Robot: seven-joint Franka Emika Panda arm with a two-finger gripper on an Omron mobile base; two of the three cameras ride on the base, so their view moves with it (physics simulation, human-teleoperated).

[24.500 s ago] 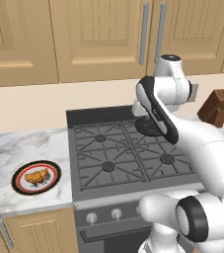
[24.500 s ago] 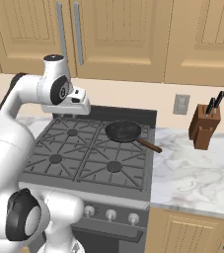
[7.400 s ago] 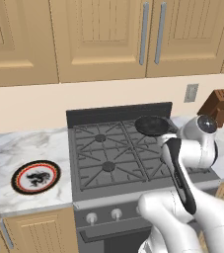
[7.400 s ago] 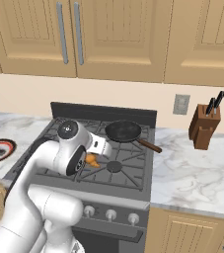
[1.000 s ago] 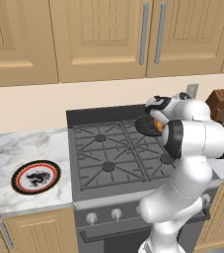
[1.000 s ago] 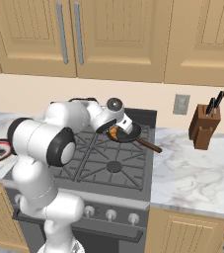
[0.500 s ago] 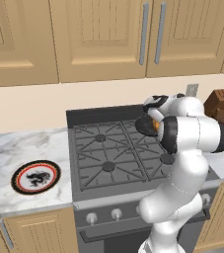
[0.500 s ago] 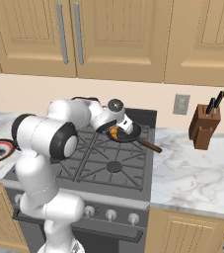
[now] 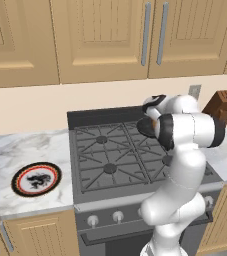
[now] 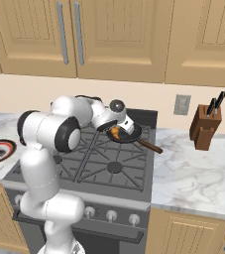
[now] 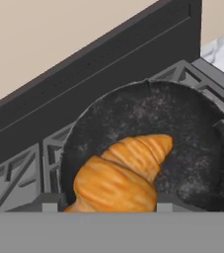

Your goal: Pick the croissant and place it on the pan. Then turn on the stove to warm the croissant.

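From the left base view, your arm has swung over the back right burner of the stove [image 9: 135, 160], hiding most of the pan [image 9: 146, 127]; half a second ago it sat at about the same height.

From the right base view, the hand [image 10: 115, 130] has dipped to the pan [image 10: 126, 134], with the croissant [image 10: 114, 132] at its tips.

In the hand view, the croissant [image 11: 123, 173] sits between your fingertips over the pan [image 11: 192, 143]. Whether you're still gripping it, I cannot tell. Release, then go for the knob.

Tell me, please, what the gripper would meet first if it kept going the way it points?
Probably the pan: the gripper holds the croissant just above its black floor, so the croissant would touch down first. Depth is uncertain.
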